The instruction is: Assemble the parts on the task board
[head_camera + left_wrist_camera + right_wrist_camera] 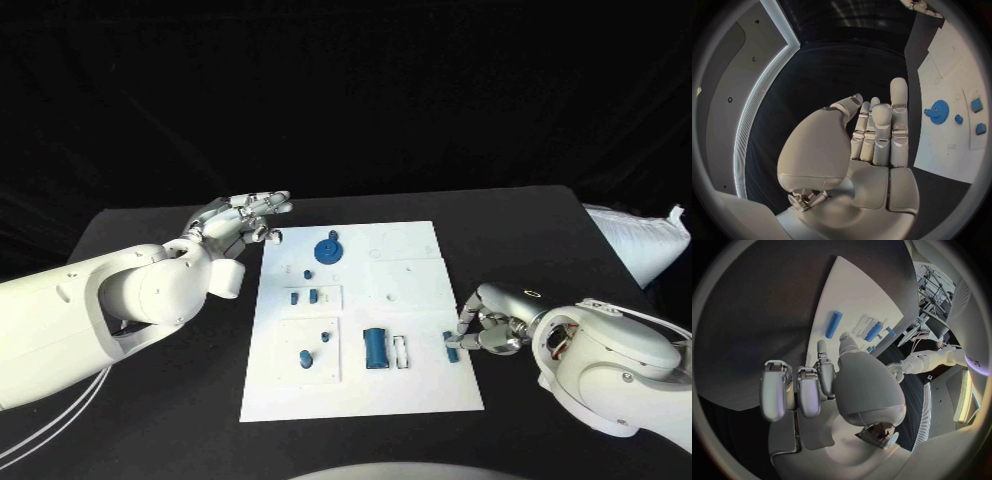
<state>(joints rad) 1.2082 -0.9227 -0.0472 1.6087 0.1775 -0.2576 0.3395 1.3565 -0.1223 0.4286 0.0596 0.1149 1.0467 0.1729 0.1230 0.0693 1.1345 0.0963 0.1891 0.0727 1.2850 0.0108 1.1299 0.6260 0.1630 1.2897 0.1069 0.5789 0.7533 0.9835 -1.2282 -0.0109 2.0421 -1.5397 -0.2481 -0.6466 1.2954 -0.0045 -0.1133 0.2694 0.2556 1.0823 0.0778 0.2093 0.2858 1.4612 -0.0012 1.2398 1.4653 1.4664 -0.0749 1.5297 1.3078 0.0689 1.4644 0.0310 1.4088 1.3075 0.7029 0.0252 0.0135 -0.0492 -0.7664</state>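
The white task board (411, 250) lies mid-table, also seen as the task board (942, 65) and task board (848, 287). On it are a blue gear (329, 248), the same gear (937, 111), a blue cylinder (375, 346), and several small blue pieces such as a piece (306, 358). A short blue peg (451, 346) lies at the board's right edge; this peg (833, 324) rests just beyond my right hand's fingertips. My right hand (483, 325) hovers there, half bent, holding nothing. My left hand (245, 215) hangs off the board's far left corner, its fingers (879, 132) straight and empty.
A white bag (635, 240) sits at the table's right edge. Bare black tabletop (159, 230) surrounds the board on both sides. A small white rectangular frame lies beside the blue cylinder.
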